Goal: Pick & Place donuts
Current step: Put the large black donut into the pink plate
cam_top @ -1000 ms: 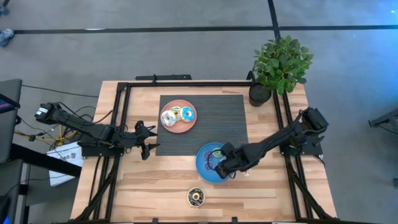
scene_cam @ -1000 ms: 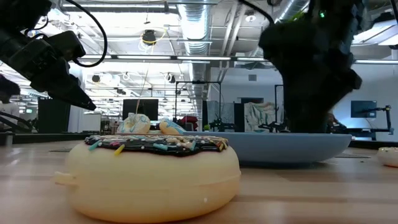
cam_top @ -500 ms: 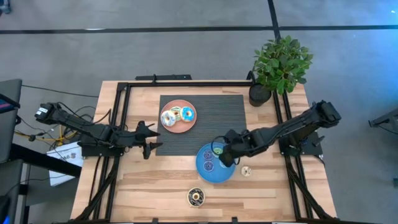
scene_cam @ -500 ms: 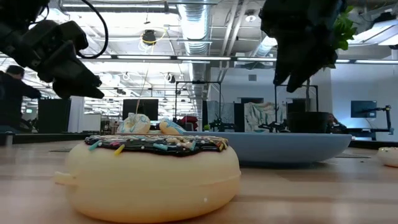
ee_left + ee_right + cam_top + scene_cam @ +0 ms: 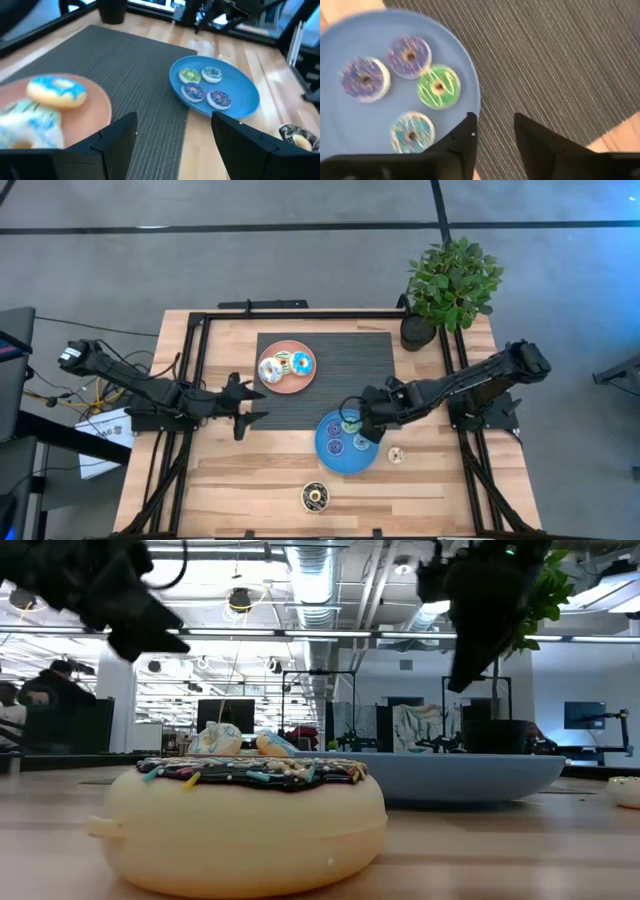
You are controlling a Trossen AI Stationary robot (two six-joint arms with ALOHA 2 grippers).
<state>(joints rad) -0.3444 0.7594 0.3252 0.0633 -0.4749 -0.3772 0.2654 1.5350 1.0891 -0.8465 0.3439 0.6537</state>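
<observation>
Count: four small donuts on the blue plate (image 5: 325,448): green (image 5: 438,88), two purple (image 5: 409,55) (image 5: 364,78), one teal-blue (image 5: 412,131). Three larger donuts on the pink plate (image 5: 273,381): blue-iced (image 5: 56,91), white with blue streaks (image 5: 22,127), and a third partly hidden between them. One dark-brown iced donut (image 5: 315,497) and one small cream donut (image 5: 396,454) loose on the bare wood, both off the plates.

Right gripper (image 5: 358,423): arm stretched low across the table, fingers hanging over the plate's edge where it meets the ribbed mat (image 5: 360,370). Fingers part-way apart, nothing between them; the green donut lies nearest, just ahead of the tips.

Left gripper (image 5: 252,404): arm reaching in from the table's left side, raised above the mat edge beside the pink plate. Fingers spread wide, empty; the blue-iced donut sits just ahead of them.
</observation>
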